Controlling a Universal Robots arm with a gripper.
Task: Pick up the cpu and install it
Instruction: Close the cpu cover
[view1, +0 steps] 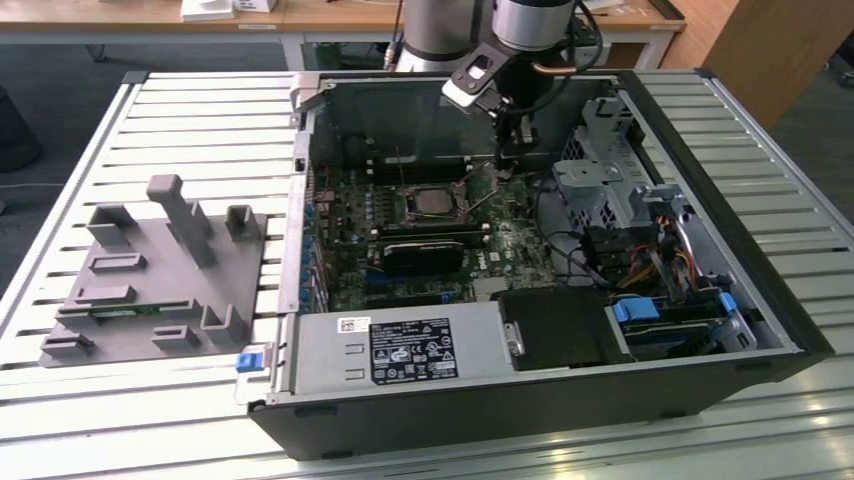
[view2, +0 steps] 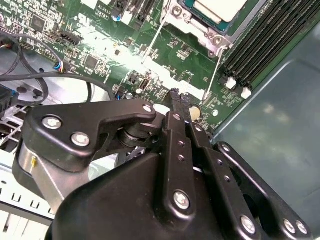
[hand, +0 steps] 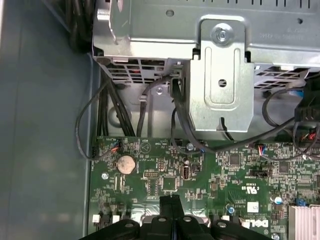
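Slatted white tabletop (view1: 160, 110) carries an open computer case (view1: 781, 310) and, at the exterior view's left, a grey tray (view1: 147, 290). From the upper middle of that view my arm reaches down into the case. My gripper (view1: 509, 170) hangs over the green motherboard (view1: 514, 240), and both wrist views show its black fingers (view2: 172, 130) (hand: 167, 205) pressed together with nothing between them. The cpu (view1: 430, 203) lies silver top up in its socket near the frame's centre. It is just to the exterior view's left of my fingertips and apart from them.
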